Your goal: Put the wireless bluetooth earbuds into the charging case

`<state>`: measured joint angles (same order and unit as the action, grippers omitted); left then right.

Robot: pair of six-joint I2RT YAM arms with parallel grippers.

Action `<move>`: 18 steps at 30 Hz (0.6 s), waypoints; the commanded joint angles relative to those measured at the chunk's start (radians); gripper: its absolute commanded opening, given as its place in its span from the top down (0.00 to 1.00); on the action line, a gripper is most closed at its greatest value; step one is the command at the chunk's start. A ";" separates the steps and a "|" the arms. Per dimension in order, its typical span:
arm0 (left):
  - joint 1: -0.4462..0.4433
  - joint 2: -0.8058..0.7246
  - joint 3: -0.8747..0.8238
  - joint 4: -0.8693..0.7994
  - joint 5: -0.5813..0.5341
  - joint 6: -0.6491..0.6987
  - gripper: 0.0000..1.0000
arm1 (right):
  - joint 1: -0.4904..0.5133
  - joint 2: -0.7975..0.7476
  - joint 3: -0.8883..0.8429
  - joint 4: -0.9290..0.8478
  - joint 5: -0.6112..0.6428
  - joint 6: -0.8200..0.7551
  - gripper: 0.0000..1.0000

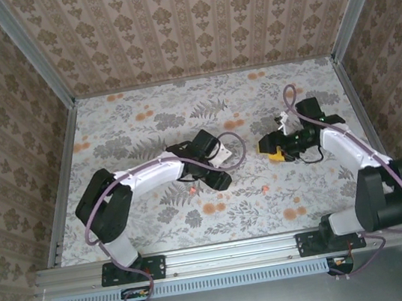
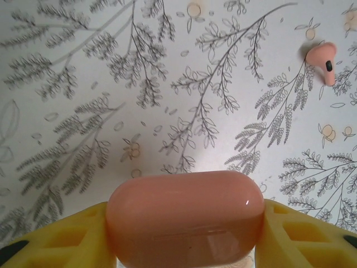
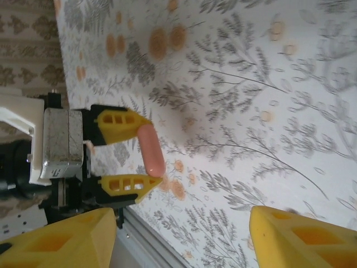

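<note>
Floral surface, enclosed by papered walls. The left arm extends from its base toward 2 o'clock. The right arm rises toward 12 o'clock, and its wrist turns to 9 o'clock. The two sets of jaws face each other near the surface's centre and stand apart.

Left jaws: partly closed, with the yellow fingers pressed against the two ends of the case, which sits closed between their tips.

Right jaws: partly open, with nothing between the yellow fingers.

Two earbuds lie on the surface at 4 and 8 o'clock from the case, well apart from it.
</note>
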<state>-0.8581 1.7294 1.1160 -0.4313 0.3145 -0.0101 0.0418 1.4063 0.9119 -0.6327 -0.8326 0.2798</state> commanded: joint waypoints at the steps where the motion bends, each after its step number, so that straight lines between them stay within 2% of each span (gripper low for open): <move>1: 0.054 -0.065 -0.038 0.130 0.140 0.134 0.57 | 0.023 0.082 0.049 -0.008 -0.104 -0.052 0.41; 5: 0.087 -0.130 -0.104 0.216 0.208 0.257 0.58 | 0.056 0.155 0.095 -0.033 -0.147 -0.058 0.46; 10: 0.096 -0.160 -0.112 0.220 0.217 0.374 0.58 | 0.100 0.148 0.106 -0.020 -0.149 -0.047 0.46; 18: 0.089 -0.199 -0.142 0.302 0.170 0.404 0.60 | 0.178 0.033 0.039 0.165 -0.120 0.072 0.47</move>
<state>-0.7650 1.5734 0.9894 -0.1822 0.4835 0.3405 0.1909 1.4845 0.9695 -0.5495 -0.9424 0.2958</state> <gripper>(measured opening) 0.532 0.531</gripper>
